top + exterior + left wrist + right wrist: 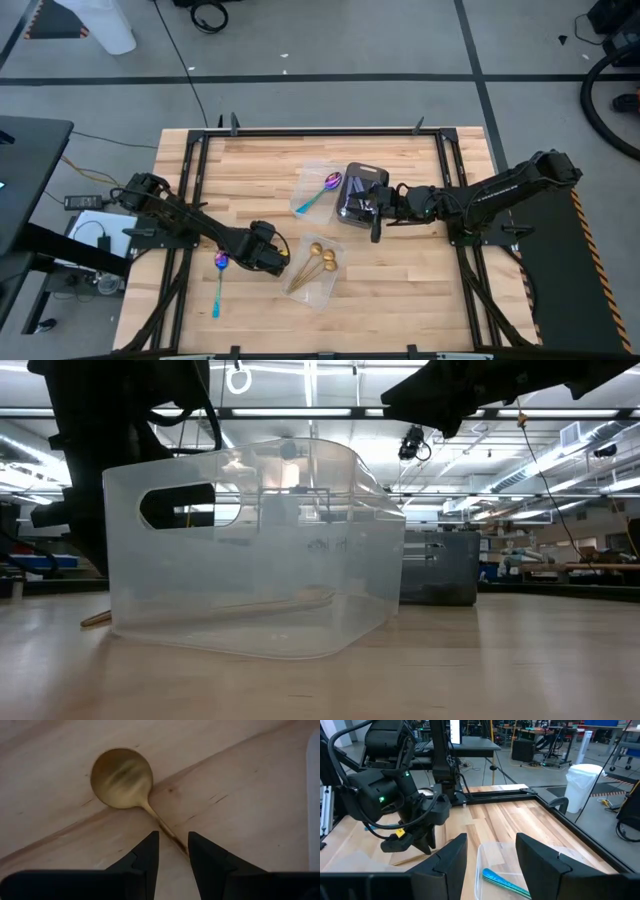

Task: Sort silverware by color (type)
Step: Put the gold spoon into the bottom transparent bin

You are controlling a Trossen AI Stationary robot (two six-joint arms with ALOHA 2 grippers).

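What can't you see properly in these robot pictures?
- Dark tray, high view: right pincer covers part, contents unclear.
- Gold spoon, left wrist view: handle end hidden behind the left pincer.
- Teal-handled spoon, right wrist view: cut off by the picture's edge.

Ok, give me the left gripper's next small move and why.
Probably lower the left gripper a little and close it: it stands open around the handle of the gold spoon, which lies flat by the other gold spoons. The purple spoon waits on the table.
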